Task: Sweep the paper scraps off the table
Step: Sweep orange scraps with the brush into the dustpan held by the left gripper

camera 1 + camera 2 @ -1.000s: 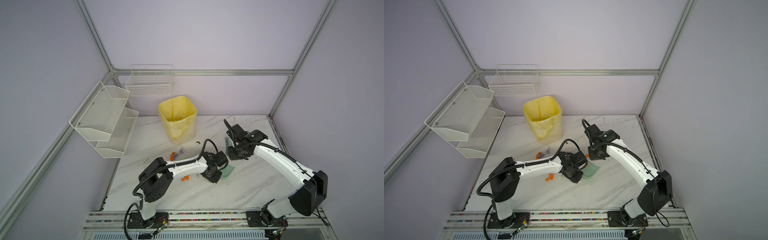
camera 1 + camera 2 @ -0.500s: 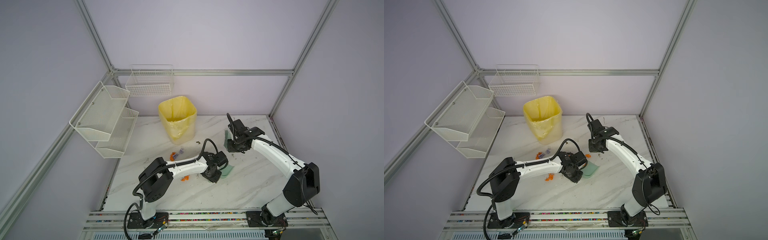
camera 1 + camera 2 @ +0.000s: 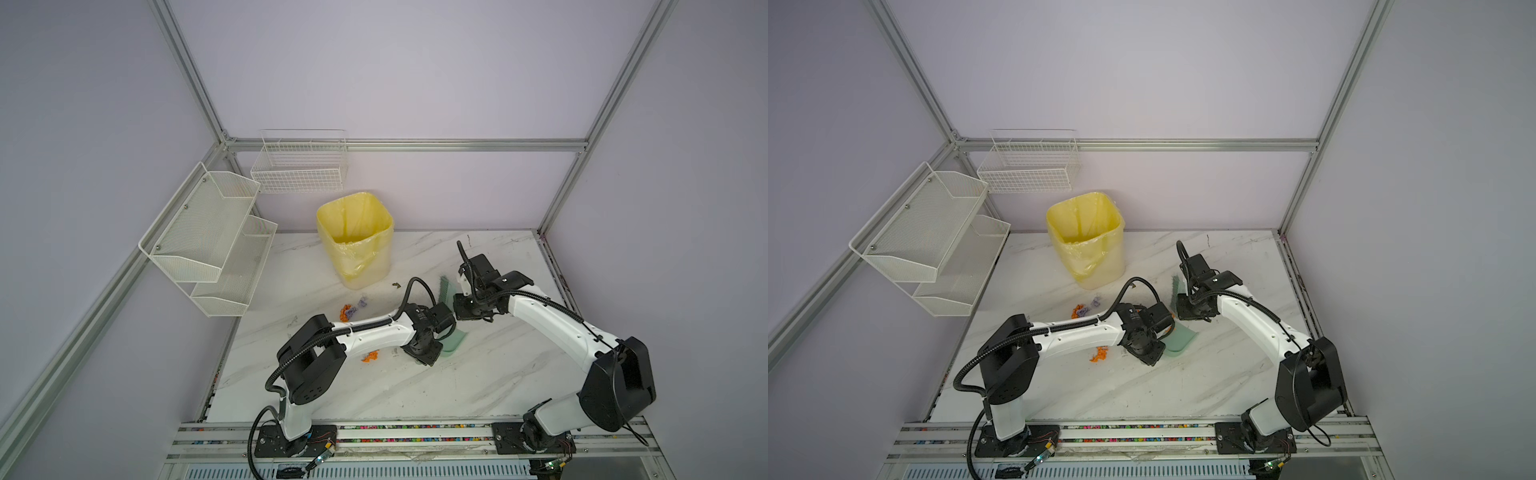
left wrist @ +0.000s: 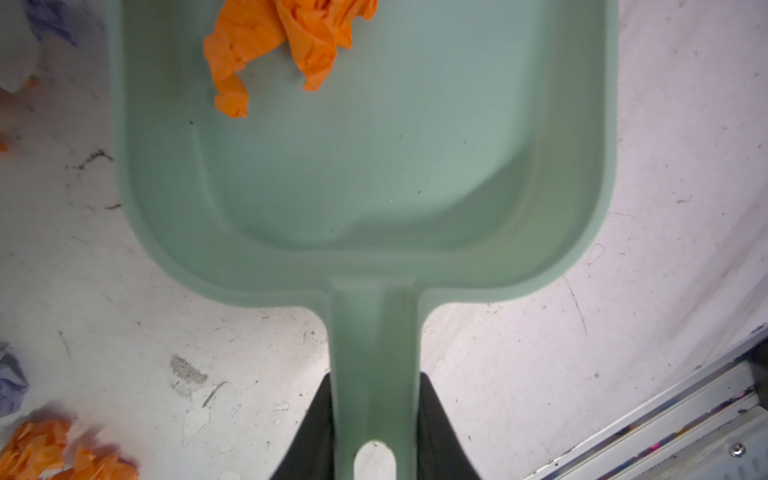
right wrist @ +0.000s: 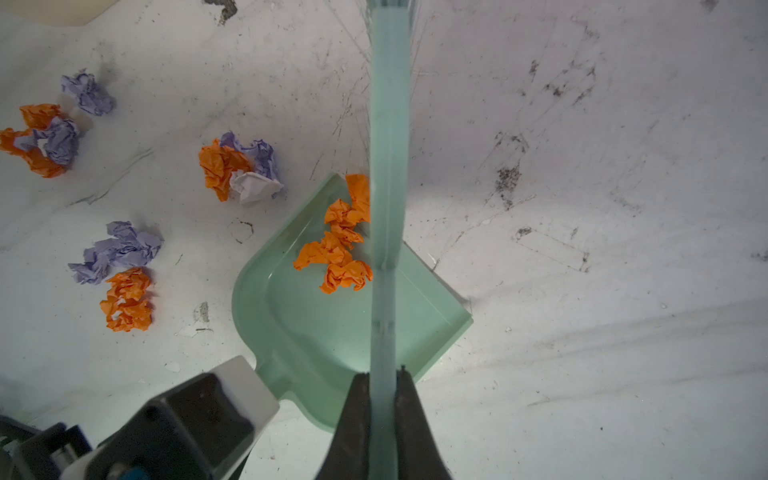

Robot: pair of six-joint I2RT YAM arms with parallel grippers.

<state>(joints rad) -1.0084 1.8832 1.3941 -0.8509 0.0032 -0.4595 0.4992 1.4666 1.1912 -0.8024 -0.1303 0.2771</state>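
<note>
green dustpan (image 4: 374, 166) clamped in left tool (image 4: 376, 384) | brush (image 5: 388, 124) clamped in right tool (image 5: 382, 378) | scraps (image 5: 338, 249) part-hidden

The table (image 3: 478, 374) lies bare in front; the dustpan (image 5: 311, 324) fills the middle; the yellow bin (image 3: 365, 266) stands seemingly close behind the paper scraps (image 3: 345, 311).

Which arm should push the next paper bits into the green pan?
Probably the right arm. The right gripper is shut on the brush, which reaches over the dustpan. The left gripper is busy holding the dustpan's handle, and loose paper scraps lie on the table beside it.
</note>
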